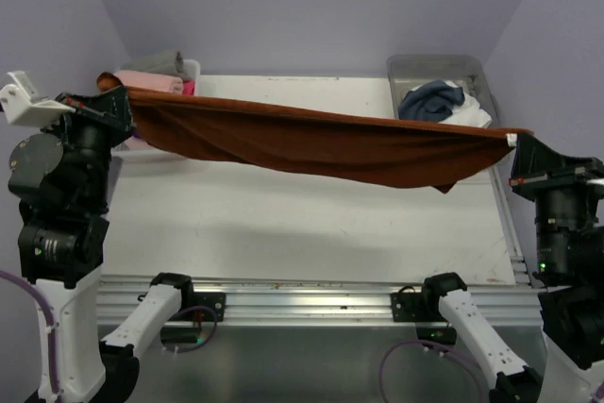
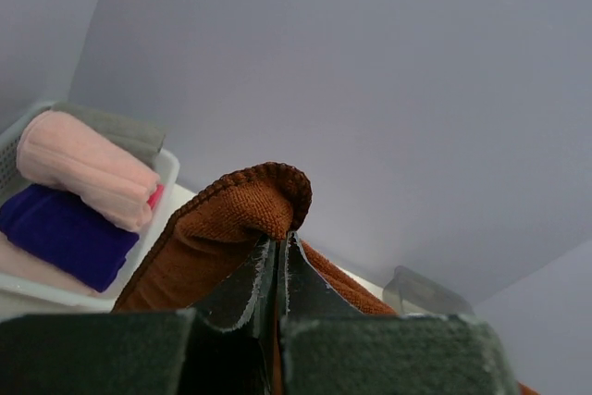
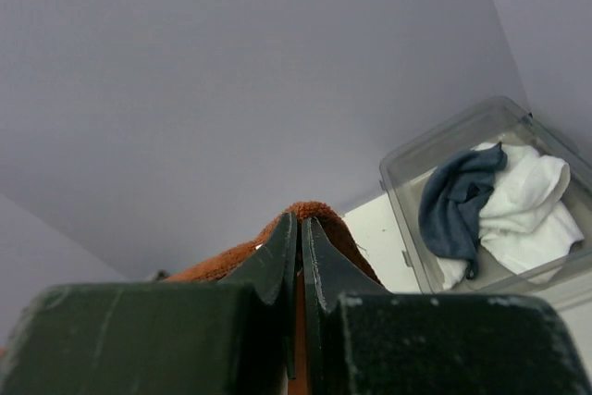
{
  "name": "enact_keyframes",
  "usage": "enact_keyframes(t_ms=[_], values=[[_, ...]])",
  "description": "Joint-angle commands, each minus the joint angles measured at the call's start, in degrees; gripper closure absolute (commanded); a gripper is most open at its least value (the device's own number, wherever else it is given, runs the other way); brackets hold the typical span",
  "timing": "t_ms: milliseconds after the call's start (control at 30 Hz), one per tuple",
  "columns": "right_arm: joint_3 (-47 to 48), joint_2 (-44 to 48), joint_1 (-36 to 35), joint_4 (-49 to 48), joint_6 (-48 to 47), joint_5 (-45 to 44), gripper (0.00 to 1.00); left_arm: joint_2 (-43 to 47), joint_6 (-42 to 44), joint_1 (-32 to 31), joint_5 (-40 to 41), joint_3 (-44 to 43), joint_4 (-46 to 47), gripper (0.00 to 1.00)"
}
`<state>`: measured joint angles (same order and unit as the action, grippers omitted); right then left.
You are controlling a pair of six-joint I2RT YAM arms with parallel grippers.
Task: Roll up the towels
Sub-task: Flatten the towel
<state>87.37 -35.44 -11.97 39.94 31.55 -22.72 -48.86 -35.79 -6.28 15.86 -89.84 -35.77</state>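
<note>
The rust-brown towel point(image 1: 321, 143) hangs stretched above the white table between my two grippers, sagging in the middle. My left gripper point(image 1: 121, 93) is shut on its left end; the towel's corner point(image 2: 250, 210) bulges over the fingertips in the left wrist view. My right gripper point(image 1: 517, 141) is shut on its right end, with rust-brown cloth point(image 3: 319, 219) pinched between the jaws. The dark slate-blue towel point(image 1: 432, 101) and the white towel point(image 1: 472, 115) lie crumpled in a clear bin point(image 1: 436, 65) at the back right; both also show in the right wrist view point(image 3: 458, 201) point(image 3: 527, 196).
A white basket point(image 1: 192, 69) at the back left holds a pale pink cloth roll point(image 2: 88, 168), a deep purple cloth point(image 2: 65, 233) and a grey cloth point(image 1: 162, 61). The table point(image 1: 311, 224) ends at a metal rail point(image 1: 302, 290) by the arm bases. Lilac walls close the back and sides.
</note>
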Motion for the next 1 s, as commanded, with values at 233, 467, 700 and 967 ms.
enact_keyframes(t_ms=[233, 467, 700, 967], values=[[-1.0, 5.2, 0.1, 9.4, -0.8, -3.2, 1.00, 7.5, 0.9, 0.2, 1.8, -0.4, -6.0, 1.00], [-17.7, 2.6, 0.1, 10.0, 1.4, -4.3, 1.00, 4.0, -3.1, 0.2, 5.0, 14.2, -9.5, 1.00], [-35.1, -14.5, 0.2, -7.0, 3.1, -3.1, 1.00, -10.4, -4.8, 0.2, 5.8, 35.3, 5.3, 1.00], [-33.9, -33.3, 0.1, -14.9, 3.8, -4.3, 1.00, -29.6, -3.4, 0.3, 5.5, 33.0, 8.9, 1.00]])
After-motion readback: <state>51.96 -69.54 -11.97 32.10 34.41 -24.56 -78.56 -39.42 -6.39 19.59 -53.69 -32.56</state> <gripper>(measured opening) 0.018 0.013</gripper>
